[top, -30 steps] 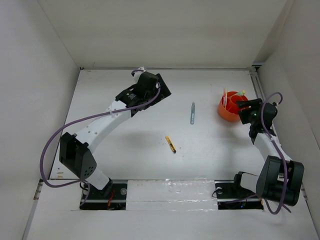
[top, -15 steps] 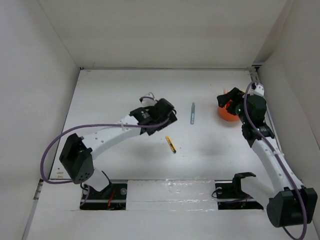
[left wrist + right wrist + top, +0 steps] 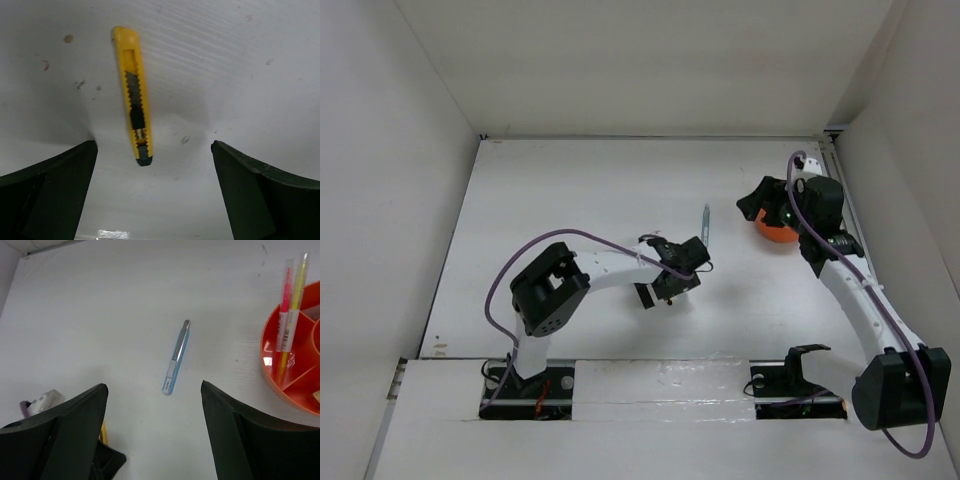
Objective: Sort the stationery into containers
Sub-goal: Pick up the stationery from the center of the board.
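A short yellow-black utility knife lies on the white table, its black end between my left gripper's (image 3: 153,145) open fingers. In the top view the left gripper (image 3: 670,280) covers it. A grey-blue utility knife lies mid-table; it also shows in the right wrist view (image 3: 176,357), ahead of my right gripper (image 3: 154,385), which is open and empty. The right gripper (image 3: 752,203) hovers at the left side of the orange pot (image 3: 775,236). The divided pot (image 3: 280,382) holds a pink marker (image 3: 286,305) and a yellow marker (image 3: 295,310).
White walls enclose the table on the left, back and right. The left arm's purple cable (image 3: 570,240) loops over the table's near left. The right arm (image 3: 850,290) runs along the right wall.
My left arm has swung from the back of the table down and forward over the yellow-black utility knife. My right gripper has moved from beside the pot to its left side, facing the grey-blue utility knife.
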`<state>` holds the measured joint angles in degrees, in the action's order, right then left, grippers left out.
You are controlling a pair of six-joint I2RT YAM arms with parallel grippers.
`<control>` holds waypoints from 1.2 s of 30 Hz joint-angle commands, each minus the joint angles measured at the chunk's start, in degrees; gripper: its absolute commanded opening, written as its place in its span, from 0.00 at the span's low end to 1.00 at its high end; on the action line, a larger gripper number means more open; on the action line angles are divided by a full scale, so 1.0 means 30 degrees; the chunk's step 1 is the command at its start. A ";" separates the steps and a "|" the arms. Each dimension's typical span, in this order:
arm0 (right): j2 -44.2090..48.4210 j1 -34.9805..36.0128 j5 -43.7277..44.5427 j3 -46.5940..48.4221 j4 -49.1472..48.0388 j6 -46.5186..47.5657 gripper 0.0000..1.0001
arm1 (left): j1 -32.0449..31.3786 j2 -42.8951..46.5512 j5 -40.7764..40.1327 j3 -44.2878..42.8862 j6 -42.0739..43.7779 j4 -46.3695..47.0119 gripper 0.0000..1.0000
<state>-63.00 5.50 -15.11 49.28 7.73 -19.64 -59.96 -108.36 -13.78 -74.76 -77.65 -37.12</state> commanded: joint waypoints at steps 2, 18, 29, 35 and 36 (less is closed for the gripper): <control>0.0755 0.0306 -0.1407 0.0127 -0.1023 0.0335 0.81 | 0.0066 -0.1643 0.0228 -0.1183 -0.1216 -0.1540 0.94; 0.1667 -0.1273 -0.4596 -0.1014 -0.2282 -0.0485 0.81 | 0.1238 -0.3168 0.0871 -0.0538 -0.2653 -0.3390 0.36; 0.1079 -0.1481 -0.7351 -0.1892 -0.4710 -0.0837 0.81 | 0.0801 -0.2878 -0.2780 -0.1503 0.0597 -0.2450 0.00; -0.0412 0.0070 -0.8991 -0.1894 -0.6646 -0.1012 0.81 | -0.0051 0.2040 -0.5776 0.0831 0.6612 0.3623 0.00; -0.0676 0.0304 -0.9343 -0.1894 -0.6909 -0.1215 0.81 | -0.0051 0.2684 -0.5574 0.1128 0.7852 0.4601 0.00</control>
<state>-63.59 4.58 -38.09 43.11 -5.87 -22.70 -60.05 -108.38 -23.88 -74.11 -67.29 -34.50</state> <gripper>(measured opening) 0.809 0.098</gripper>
